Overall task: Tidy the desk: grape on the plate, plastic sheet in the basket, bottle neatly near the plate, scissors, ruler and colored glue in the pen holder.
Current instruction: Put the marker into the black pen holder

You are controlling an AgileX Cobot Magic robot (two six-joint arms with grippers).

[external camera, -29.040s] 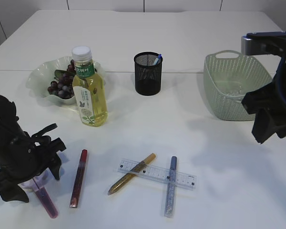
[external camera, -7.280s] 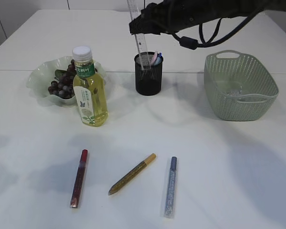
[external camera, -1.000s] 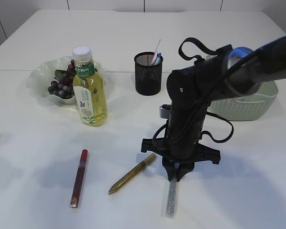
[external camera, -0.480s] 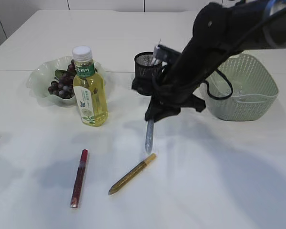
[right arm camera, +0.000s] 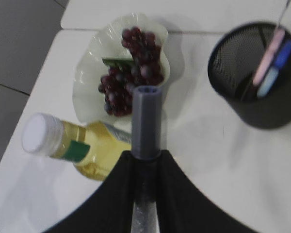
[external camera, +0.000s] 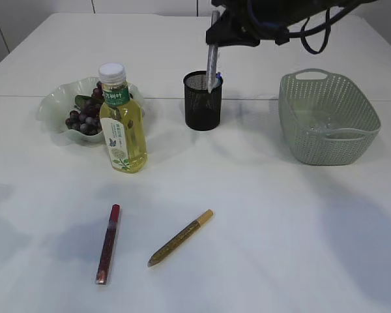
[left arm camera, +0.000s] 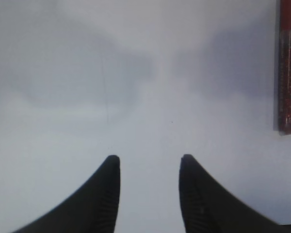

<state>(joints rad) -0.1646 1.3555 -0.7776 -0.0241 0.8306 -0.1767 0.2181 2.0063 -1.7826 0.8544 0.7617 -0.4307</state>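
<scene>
My right gripper is shut on a grey-blue glitter glue tube that hangs upright just above the black mesh pen holder. In the right wrist view the tube sticks out past the gripper, with the holder off to the right, pink and blue things inside it. Grapes lie on the pale plate, and the bottle stands beside it. A red glue tube and a gold one lie on the table. My left gripper is open over bare table.
The green basket stands at the right with something clear in its bottom. The red glue tube lies at the right edge of the left wrist view. The table's far edge runs behind the holder.
The right arm has lifted the grey-blue glue tube off the front of the table and carried it up and back over the pen holder. The left gripper has risen and moved aside.
</scene>
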